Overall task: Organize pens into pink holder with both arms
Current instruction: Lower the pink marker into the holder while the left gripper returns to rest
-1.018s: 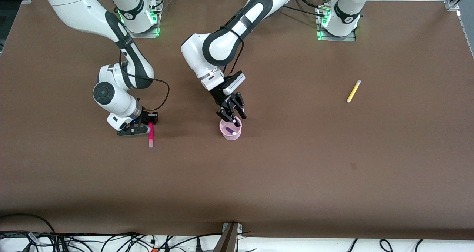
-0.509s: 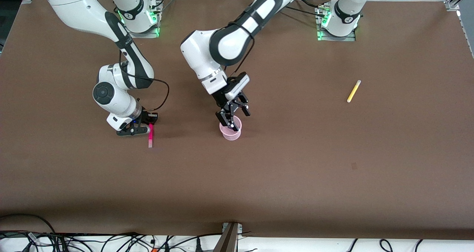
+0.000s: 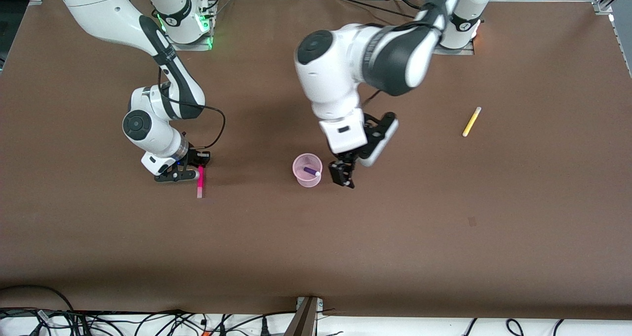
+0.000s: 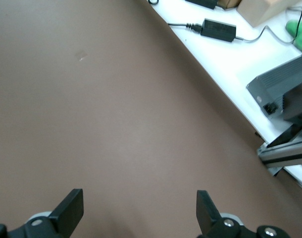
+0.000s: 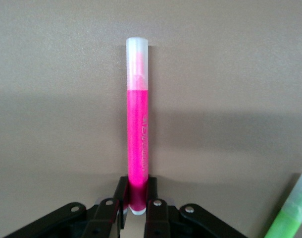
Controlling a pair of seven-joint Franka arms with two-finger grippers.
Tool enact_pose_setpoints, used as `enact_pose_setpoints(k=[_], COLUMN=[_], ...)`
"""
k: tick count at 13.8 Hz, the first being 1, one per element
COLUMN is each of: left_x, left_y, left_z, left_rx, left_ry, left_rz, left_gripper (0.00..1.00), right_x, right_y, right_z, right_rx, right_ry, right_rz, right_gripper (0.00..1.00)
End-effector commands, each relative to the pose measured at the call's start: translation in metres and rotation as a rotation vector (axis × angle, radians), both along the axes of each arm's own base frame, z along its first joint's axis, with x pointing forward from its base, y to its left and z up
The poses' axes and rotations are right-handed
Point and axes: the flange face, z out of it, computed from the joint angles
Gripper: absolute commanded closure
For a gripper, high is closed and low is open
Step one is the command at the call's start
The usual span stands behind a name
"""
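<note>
**Operator:** I have the right hand [image 3: 193, 170] low at the brown tabletop [image 3: 444, 217], toward the right arm's end. Its two black fingers [image 5: 122, 201] are pinched tight on the tail of the slim magenta-pink marker pen [image 3: 200, 181]; the pen's pale cap end points toward the front camera.

**Second:** Is that pen up yet?

**Operator:** I can't tell from the front view — it sits level, at or just above the surface. In the right wrist view a green pen [image 5: 288, 215] with a pale cap shows at the picture's edge, just beside the hand.

**Second:** And the left side?

**Operator:** The left hand [image 3: 343, 175] hangs high above the level of the small round pale pink translucent holder [image 3: 307, 170], on the side toward the left arm's end. Its fingers [image 4: 69, 210] stand wide apart with nothing between them — only bare tabletop under the left wrist camera.

**Second:** The holder?

**Operator:** Upright near the middle of the tabletop, with the purple pen [image 3: 311, 171] lying slanted inside. The yellow pen [image 3: 471, 121] lies alone, well apart, toward the left arm's end and farther from the front camera than the holder.
</note>
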Motion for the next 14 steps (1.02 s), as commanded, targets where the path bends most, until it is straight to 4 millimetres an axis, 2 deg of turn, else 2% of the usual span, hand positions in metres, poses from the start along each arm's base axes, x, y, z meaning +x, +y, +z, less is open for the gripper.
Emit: enact_pose_setpoints(k=[1,6,9,12,14], left_x=[0.000,0.024,0.030,0.032,0.024], left_y=[0.070,0.200,0.261,0.334,0.377], left_z=[0.032,0.056,0.058,0.054,0.046], left_rx=[-0.051,-0.119,-0.126,-0.167,-0.180], left_ry=[0.124,0.339,0.429,0.474,0.497], left_rz=[-0.119,-0.427,-0.615,-0.787,-0.874], left_gripper=[0.00,0.00,0.00,0.00,0.00], right_x=[0.016,0.031,0.025,0.014,0.013], right_y=[0.022,0.078,0.129,0.179,0.201], right_z=[0.030,0.106,0.143,0.154,0.158], right_rx=[0.015,0.158,0.216,0.298,0.331], right_ry=[0.079,0.336,0.438,0.559,0.642], right_rz=[-0.083,-0.288,-0.425,-0.608,-0.764], right_gripper=[0.99,0.99,0.99,0.99,0.99])
